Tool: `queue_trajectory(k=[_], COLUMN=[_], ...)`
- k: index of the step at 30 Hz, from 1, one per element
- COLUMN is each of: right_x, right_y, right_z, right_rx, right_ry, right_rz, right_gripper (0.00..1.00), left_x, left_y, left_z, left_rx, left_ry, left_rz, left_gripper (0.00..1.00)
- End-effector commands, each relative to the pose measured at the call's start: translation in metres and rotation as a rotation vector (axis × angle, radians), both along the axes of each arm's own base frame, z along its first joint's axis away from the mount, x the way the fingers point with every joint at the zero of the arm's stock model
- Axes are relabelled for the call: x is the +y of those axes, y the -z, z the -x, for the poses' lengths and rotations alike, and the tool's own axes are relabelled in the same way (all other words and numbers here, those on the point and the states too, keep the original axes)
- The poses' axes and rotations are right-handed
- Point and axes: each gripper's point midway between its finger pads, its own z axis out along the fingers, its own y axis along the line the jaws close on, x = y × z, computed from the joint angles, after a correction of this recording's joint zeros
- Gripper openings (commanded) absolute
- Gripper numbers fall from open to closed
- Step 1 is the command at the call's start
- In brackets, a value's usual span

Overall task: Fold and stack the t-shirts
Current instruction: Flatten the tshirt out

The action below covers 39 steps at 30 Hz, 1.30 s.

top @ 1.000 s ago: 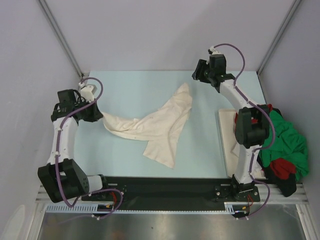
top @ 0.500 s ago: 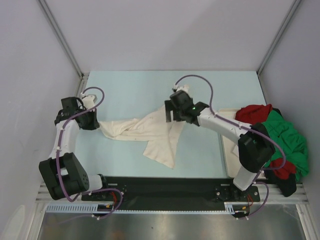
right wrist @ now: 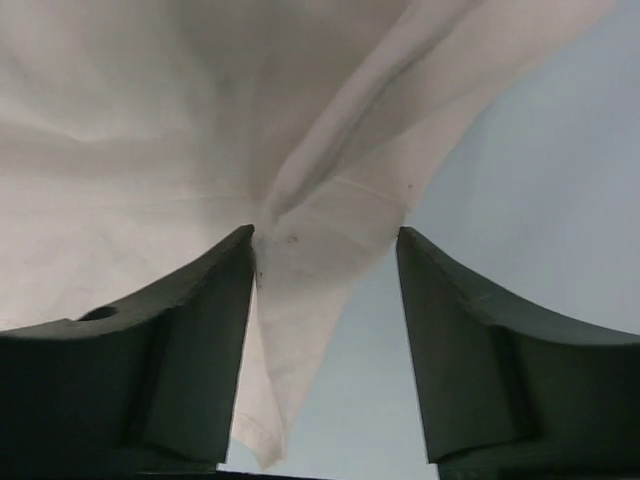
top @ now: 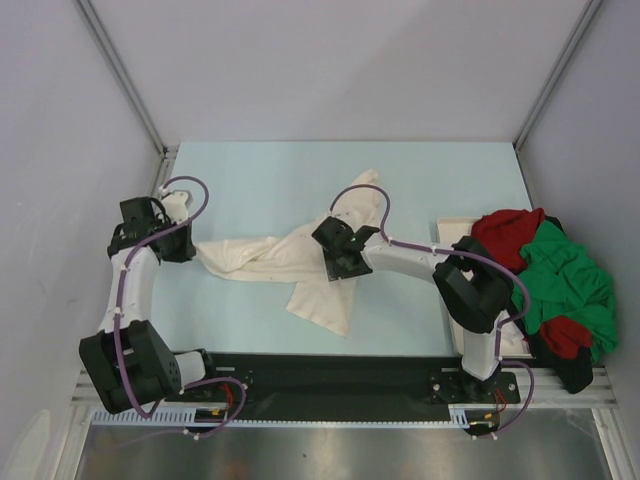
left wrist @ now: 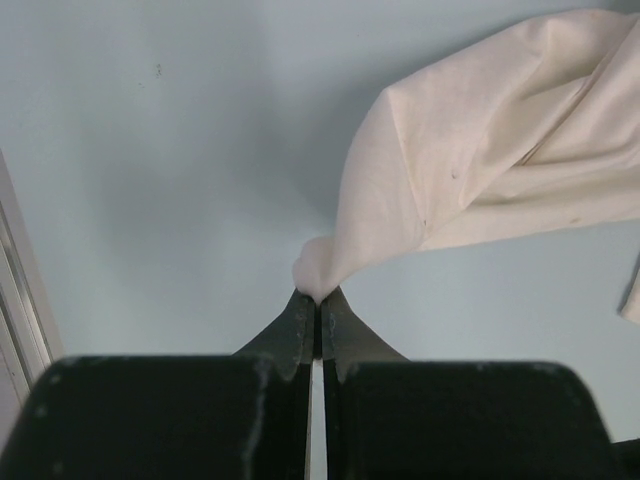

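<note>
The left end effector (left wrist: 317, 300) was clamped on the cream t-shirt (left wrist: 480, 150), pinching a small tip of cloth at the garment's end nearest to it. From this end effector the shirt ran away to the right across the bench (top: 260, 180). Its long axis lay left to right, and the cloth was bunched and twisted rather than flat.

The right end effector (right wrist: 325, 245) was spread wide and held nothing. Its jaws straddled a raised fold near the shirt's middle. The right arm was the nearer to the shirt's free half, so the next grasp would fall to it.

Further right of that end effector lay a pale tray (top: 452, 228), possibly only a flat board, since its rim was unclear. The red t-shirt (top: 505, 228) and the green t-shirt (top: 565, 275) were heaped at its far side, apparently overlapping its edge.
</note>
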Motion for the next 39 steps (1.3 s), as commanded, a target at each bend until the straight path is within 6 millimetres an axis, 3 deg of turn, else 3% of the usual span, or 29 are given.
queue_trajectory(k=[1,2,3,4,5,8,9,15,19,22,23,24,26,29,32,36,37,39], right_x=[-0.005,-0.008,-0.010,-0.019,-0.028,-0.055,-0.059,-0.116,-0.130,-0.133,-0.137,-0.145,-0.150,-0.156,-0.164,-0.164,-0.165,-0.166], right_y=[-0.003,-0.006,-0.007,-0.005,-0.014,-0.020,-0.035,-0.053,-0.035,-0.031,-0.031,-0.031,-0.035,-0.039,-0.039,-0.042,-0.042,-0.040], right_z=[-0.002,-0.003,-0.003,-0.002,-0.003,-0.002,-0.003,0.016,0.038,0.035,0.031,0.026,0.021,0.015,0.014,0.013,0.013,0.012], right_rx=[-0.031,-0.046,-0.053,-0.053,-0.081,-0.078,-0.099,-0.090,-0.037,-0.055,-0.064,-0.072,-0.086,-0.104,-0.102,-0.108,-0.109,-0.106], right_ry=[0.051,0.060,0.066,0.079,0.103,0.154,0.165,0.278,0.291,0.305,0.322,0.348,0.353,0.352,0.366,0.346,0.346,0.343], right_rz=[0.001,0.003,0.000,0.011,0.019,0.015,-0.033,-0.126,-0.230,-0.294,-0.302,-0.304,-0.313,-0.314,-0.300,-0.315,-0.313,-0.312], right_gripper=[0.60,0.55,0.39,0.30,0.14,0.00,0.00,0.00,0.00,0.00,0.00,0.00,0.00,0.00,0.00,0.00,0.00,0.00], left_x=[0.005,0.005,0.006,0.007,0.006,0.003,0.002,-0.013,-0.017,-0.024,-0.028,-0.031,-0.028,-0.015,-0.004,-0.003,0.003,-0.006], left_y=[-0.005,-0.005,-0.005,-0.006,-0.007,-0.012,-0.013,0.002,0.027,0.033,0.043,0.048,0.052,0.048,0.034,0.024,0.031,0.033], left_z=[0.000,0.001,0.001,0.002,0.002,0.001,0.001,0.003,-0.005,-0.014,-0.014,-0.011,-0.016,-0.019,-0.019,-0.008,0.000,0.008], left_rx=[-0.032,-0.031,-0.031,-0.031,-0.034,-0.045,-0.044,-0.034,0.004,0.034,0.077,0.114,0.143,0.132,0.077,0.043,0.066,0.079], left_ry=[-0.003,-0.002,-0.001,-0.003,0.004,0.012,0.017,0.080,0.112,0.140,0.151,0.154,0.147,0.112,0.100,0.173,0.188,0.249], left_rz=[-0.029,-0.032,-0.034,-0.032,-0.031,-0.010,-0.005,0.066,0.110,0.172,0.217,0.241,0.249,0.190,0.101,-0.086,-0.161,-0.199], left_gripper=[0.00,0.00,0.00,0.00,0.00,0.00,0.00,0.02,0.09,0.15,0.19,0.33,0.50,0.67,0.74,0.75,0.75,0.75])
